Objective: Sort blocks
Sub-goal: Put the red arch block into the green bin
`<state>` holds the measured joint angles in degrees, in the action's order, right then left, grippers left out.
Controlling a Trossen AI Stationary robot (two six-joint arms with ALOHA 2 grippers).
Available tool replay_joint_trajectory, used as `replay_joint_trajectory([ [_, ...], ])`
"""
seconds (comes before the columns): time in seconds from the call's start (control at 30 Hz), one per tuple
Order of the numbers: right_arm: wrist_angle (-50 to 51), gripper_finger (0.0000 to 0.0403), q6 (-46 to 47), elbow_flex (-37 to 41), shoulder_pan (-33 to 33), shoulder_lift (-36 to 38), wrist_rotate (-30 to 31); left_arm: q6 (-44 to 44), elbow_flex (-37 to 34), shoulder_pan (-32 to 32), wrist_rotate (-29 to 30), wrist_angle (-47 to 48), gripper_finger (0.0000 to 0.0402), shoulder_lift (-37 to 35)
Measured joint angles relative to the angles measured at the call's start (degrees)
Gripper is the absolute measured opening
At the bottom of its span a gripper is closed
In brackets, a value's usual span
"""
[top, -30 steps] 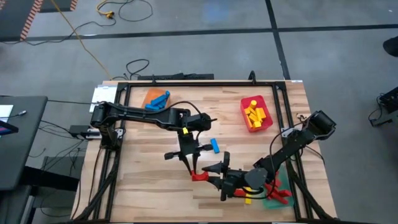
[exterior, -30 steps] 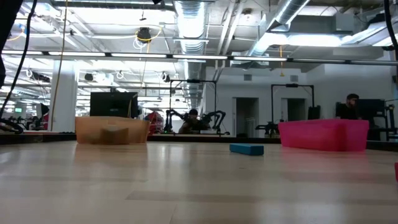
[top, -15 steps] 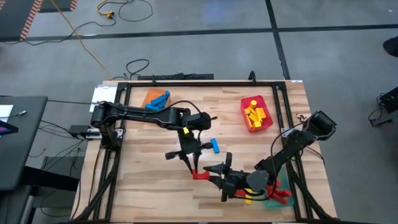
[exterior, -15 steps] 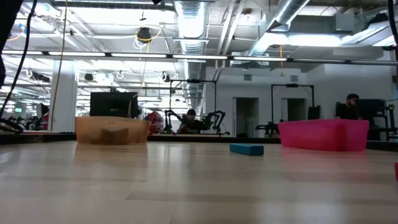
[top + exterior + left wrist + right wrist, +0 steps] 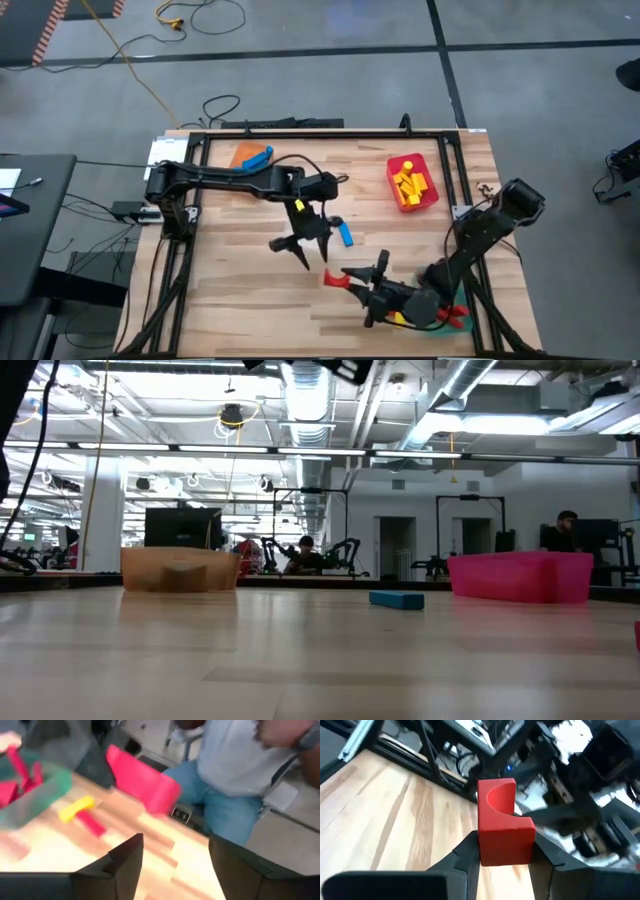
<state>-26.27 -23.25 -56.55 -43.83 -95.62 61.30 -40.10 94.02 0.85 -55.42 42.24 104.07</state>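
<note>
Lying pale and planked under a black frame: wooden table [image 5: 240, 300], with grey floor and cables behind. Sitting beyond the table edge: a person in jeans [image 5: 235, 780]. Resting near table centre: blue block [image 5: 343, 234]. Hovering just beside that block: left gripper [image 5: 312, 256], fingers spread, holding nothing. Held high, nearer the front edge than the block: right gripper [image 5: 345, 279], pinching a red block [image 5: 504, 822]. Standing far right of the block: red tray [image 5: 425, 200] holding yellow blocks [image 5: 408, 182].

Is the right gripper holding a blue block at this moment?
No, the right wrist view shows the right gripper shut on a red block with a curved notch, held between its two dark fingers.
</note>
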Motion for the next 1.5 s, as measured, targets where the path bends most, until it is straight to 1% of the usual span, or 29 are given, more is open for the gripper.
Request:
replay_joint_trajectory([
  [0.07,4.81,0.0131,5.19,0.00,-1.11,1.26,2.13,-0.08,0.77,0.65,1.68,2.80,0.0228,-0.58],
  [0.17,14.38,0.0131,14.27,0.00,-2.96,3.57,4.47,-0.01,1.18,1.37,4.27,5.92,0.0235,-2.63],
  [0.27,26.10,0.0131,25.43,0.00,-4.76,7.02,4.71,0.33,1.21,1.70,6.56,8.70,0.0235,-4.56],
  [0.33,34.74,0.0131,34.13,0.00,-5.68,9.75,4.09,0.43,1.22,1.70,6.93,11.26,0.0235,-5.23],
  [0.43,47.30,0.0131,47.08,0.00,-6.84,14.35,-0.98,1.19,1.23,1.41,7.03,14.27,0.0236,-5.24],
  [0.57,60.85,0.0131,61.67,0.00,-7.24,19.97,-10.53,1.99,-1.10,0.16,7.56,15.34,0.0236,-5.24],
  [0.77,77.49,0.0131,79.69,0.00,-8.00,25.72,-25.93,3.28,-7.07,-1.71,8.03,12.15,0.0236,-5.20],
  [0.87,81.77,0.0131,86.37,0.00,-9.36,27.43,-31.80,4.90,-11.30,-2.59,8.33,7.13,0.0236,-5.20],
  [0.97,84.34,0.0131,92.37,0.00,-11.48,28.58,-35.83,6.60,-16.01,-3.58,8.79,0.94,0.0236,-5.20],
  [1.13,88.45,0.0131,104.14,0.00,-15.83,29.05,-42.22,10.67,-23.37,-5.33,13.31,-10.85,0.0236,-5.17],
  [1.23,89.35,0.0131,110.86,0.00,-18.45,28.91,-46.10,12.24,-26.10,-6.19,14.47,-16.13,0.0236,-5.17],
  [1.33,89.10,0.0131,116.43,0.02,-20.49,28.88,-48.18,13.93,-27.95,-7.18,15.33,-21.33,0.0236,-5.17],
  [1.5,89.01,0.0131,122.11,0.02,-22.26,28.64,-51.32,15.92,-30.30,-9.04,16.84,-31.82,0.0236,-4.70],
])
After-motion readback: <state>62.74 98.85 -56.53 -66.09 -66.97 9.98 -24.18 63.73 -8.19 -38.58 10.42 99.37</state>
